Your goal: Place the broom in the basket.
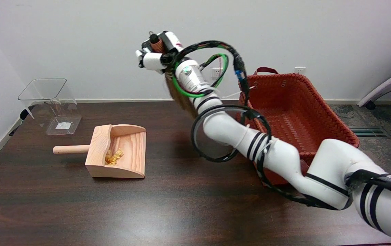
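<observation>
My right hand (157,51) is raised high above the table's far middle, gripping the small broom by its brown wound handle (156,42), whose tip sticks up out of the fist. The broom's straw bristles (179,95) hang down behind my wrist, blurred, well off the table. The woven red-brown basket (332,118) with a dark handle stands at the right, its left wall just right of my forearm. The hand is left of the basket's rim, not over its opening.
A wooden dustpan (118,152) with yellow scraps in it lies left of centre, its round handle pointing left. A clear plastic container (50,102) stands at the far left. My arm's cable loops (216,136) hang near the basket's left wall.
</observation>
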Action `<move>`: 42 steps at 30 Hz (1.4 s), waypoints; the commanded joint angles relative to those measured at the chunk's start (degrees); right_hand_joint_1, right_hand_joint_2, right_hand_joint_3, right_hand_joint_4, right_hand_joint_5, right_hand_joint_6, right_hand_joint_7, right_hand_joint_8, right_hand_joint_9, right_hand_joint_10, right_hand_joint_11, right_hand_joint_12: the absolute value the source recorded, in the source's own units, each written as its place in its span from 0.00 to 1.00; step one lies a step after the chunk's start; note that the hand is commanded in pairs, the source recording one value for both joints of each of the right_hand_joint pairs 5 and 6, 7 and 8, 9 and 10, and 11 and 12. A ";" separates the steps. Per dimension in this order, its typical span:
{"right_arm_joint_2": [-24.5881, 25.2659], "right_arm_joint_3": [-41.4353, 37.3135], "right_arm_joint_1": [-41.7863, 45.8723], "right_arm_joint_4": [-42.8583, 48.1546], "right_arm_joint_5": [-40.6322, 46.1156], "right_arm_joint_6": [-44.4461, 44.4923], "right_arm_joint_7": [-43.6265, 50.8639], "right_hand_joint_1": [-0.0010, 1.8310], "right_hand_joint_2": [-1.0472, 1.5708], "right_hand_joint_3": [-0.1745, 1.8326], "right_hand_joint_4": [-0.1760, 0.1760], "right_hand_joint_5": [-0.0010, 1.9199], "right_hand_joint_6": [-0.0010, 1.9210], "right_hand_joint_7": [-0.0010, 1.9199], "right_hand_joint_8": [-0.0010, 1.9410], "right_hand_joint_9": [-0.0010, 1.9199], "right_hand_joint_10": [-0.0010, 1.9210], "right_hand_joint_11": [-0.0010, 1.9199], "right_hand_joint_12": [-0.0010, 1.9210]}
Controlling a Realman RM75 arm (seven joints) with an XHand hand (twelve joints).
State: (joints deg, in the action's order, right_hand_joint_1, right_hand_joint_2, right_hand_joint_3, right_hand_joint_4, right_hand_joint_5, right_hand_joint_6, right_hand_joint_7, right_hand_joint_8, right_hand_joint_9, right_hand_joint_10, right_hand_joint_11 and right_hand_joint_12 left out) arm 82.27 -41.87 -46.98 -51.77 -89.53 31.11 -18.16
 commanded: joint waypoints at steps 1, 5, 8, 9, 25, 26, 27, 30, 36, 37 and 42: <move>-12.82 -2.41 -0.66 -8.37 4.78 -0.27 8.78 0.75 0.79 0.50 0.50 1.00 1.00 1.00 0.99 1.00 1.00 1.00 1.00; -15.44 -4.37 0.06 -10.19 5.81 -0.12 9.83 0.75 0.80 0.50 0.50 1.00 1.00 1.00 0.99 1.00 1.00 1.00 1.00; -17.44 -5.58 0.61 -11.54 7.47 0.13 9.83 0.75 0.80 0.49 0.50 1.00 1.00 1.00 0.99 1.00 1.00 1.00 1.00; -17.90 -5.98 0.69 -11.89 7.79 0.20 9.85 0.74 0.80 0.49 0.50 1.00 1.00 1.00 0.99 1.00 1.00 1.00 1.00; -29.60 -9.42 1.82 -22.93 14.86 2.02 15.76 0.74 0.81 0.48 0.50 1.00 1.00 1.00 0.99 1.00 1.00 1.00 1.00; -30.24 -9.42 2.00 -23.67 15.47 2.37 16.33 0.74 0.81 0.48 0.50 1.00 1.00 1.00 0.99 1.00 1.00 1.00 1.00; -31.51 -9.38 2.59 -25.11 16.59 2.89 17.25 0.74 0.81 0.48 0.50 1.00 1.00 1.00 0.99 1.00 1.00 1.00 1.00; -34.66 -8.77 4.75 -29.26 20.11 4.86 20.13 0.74 0.81 0.47 0.50 1.00 1.00 1.00 0.99 1.00 1.00 1.00 1.00; -39.24 -9.56 10.84 -37.30 25.79 8.65 24.78 0.73 0.82 0.47 0.50 1.00 1.00 1.00 0.99 1.00 1.00 1.00 1.00; -39.97 -9.87 12.09 -38.59 26.58 9.37 25.18 0.73 0.82 0.47 0.50 1.00 1.00 1.00 0.99 1.00 1.00 1.00 1.00; -41.67 -13.06 18.52 -42.07 27.63 11.00 25.65 0.74 0.82 0.47 0.50 1.00 1.00 1.00 0.99 1.00 1.00 1.00 1.00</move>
State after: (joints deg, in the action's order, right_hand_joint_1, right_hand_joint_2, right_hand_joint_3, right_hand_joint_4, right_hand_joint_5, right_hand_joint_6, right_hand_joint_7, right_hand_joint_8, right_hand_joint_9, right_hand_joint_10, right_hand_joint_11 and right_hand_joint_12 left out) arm 51.53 -50.39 -41.79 -78.33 -71.91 35.35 -0.34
